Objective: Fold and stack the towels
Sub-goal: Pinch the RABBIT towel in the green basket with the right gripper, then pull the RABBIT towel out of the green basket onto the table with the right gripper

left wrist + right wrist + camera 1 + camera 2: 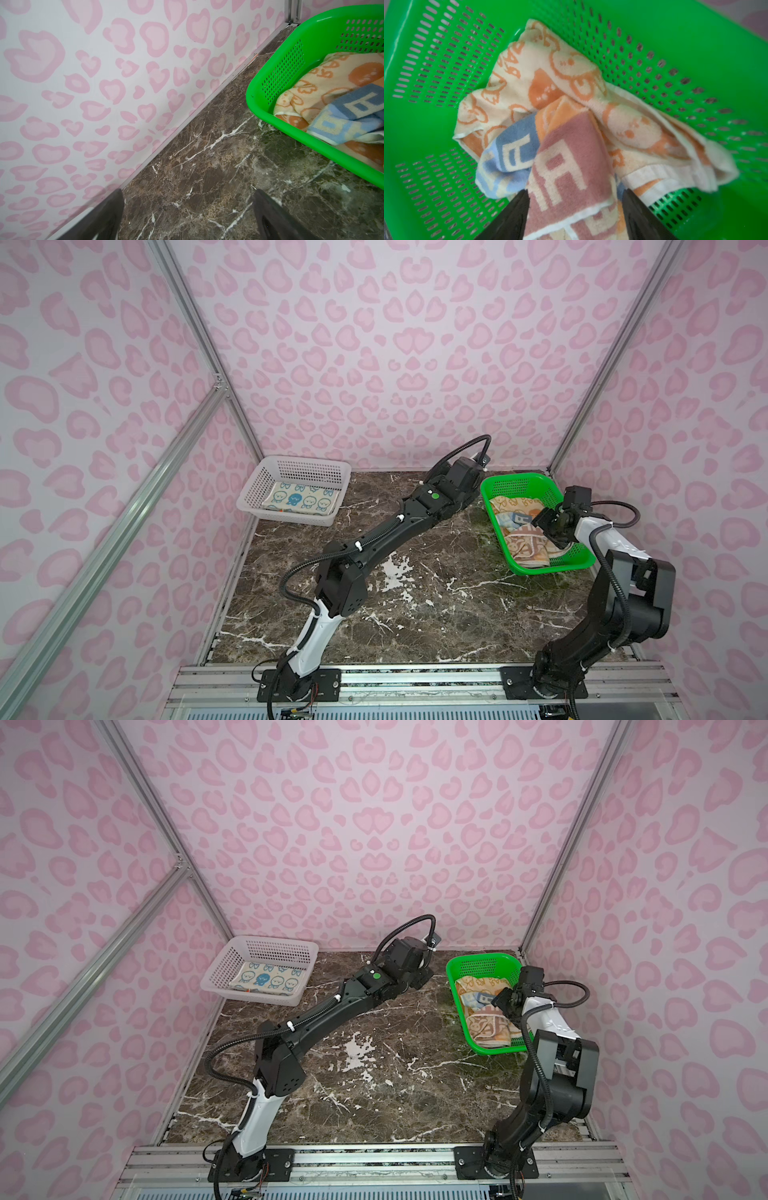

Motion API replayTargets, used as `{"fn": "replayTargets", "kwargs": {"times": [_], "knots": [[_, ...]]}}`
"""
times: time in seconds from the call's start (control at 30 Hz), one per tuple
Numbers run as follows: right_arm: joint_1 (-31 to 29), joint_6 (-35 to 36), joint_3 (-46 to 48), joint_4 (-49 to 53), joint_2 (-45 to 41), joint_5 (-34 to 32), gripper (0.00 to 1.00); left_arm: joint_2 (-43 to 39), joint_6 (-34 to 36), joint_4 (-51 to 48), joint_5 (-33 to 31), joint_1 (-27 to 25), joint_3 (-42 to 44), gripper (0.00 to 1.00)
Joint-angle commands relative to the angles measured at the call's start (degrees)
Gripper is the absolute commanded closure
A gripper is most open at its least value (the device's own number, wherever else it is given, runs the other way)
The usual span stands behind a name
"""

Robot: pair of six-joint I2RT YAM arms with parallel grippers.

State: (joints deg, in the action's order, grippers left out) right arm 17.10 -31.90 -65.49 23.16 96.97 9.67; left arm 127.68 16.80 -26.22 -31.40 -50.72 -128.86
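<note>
Right gripper [575, 190] straddling blue-pink-orange block-print terry towel [564, 158] in green perforated plastic basket [695, 41], grip impossible to tell, left gripper [188, 193] hovering, jaws spread wide.

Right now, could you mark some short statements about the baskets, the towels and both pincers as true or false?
1. The white basket holds one folded blue-print towel. True.
2. The left pincer holds a towel. False: it stands open over the bare tabletop.
3. The right pincer reaches into the green basket, its jaws either side of the block-pattern towel. True.
4. The green basket holds only that towel. False: an orange-print towel lies crumpled under it.
</note>
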Motion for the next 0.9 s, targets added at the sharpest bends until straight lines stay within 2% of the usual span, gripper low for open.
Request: {"fn": "replayTargets", "kwargs": {"times": [0.0,0.23,0.33,0.47,0.57,0.7,0.87], "knots": [[0.6,0.0,-0.5,-3.5,2.0,3.5,0.32,1.1,0.4,1.8,-3.6,-0.2,-1.6,0.03],[0.5,-0.2,-2.1,-6.6,6.5,7.0,0.5,2.4,-1.1,-0.1,-2.3,-0.5,-1.6,0.03],[0.1,-0.6,-2.5,-6.7,6.3,6.9,0.64,2.7,-2.6,-1.0,-2.3,-0.7,-1.6,0.03],[-0.5,-0.9,-2.9,-5.7,5.3,6.5,0.88,3.1,-3.4,-1.5,-1.3,-0.8,-1.5,0.03],[-1.9,-0.6,-3.0,-4.6,3.5,5.5,0.98,3.0,-4.1,-2.3,-0.5,-0.8,-1.5,0.03],[-5.2,1.2,-5.2,-0.7,-0.6,2.3,1.0,2.3,-5.9,-3.6,-1.8,-0.8,-1.5,0.03],[-12.0,6.3,-12.8,6.3,-5.5,-1.4,1.0,-0.1,-10.6,-8.1,-4.7,-0.4,-1.4,0.03]]}}
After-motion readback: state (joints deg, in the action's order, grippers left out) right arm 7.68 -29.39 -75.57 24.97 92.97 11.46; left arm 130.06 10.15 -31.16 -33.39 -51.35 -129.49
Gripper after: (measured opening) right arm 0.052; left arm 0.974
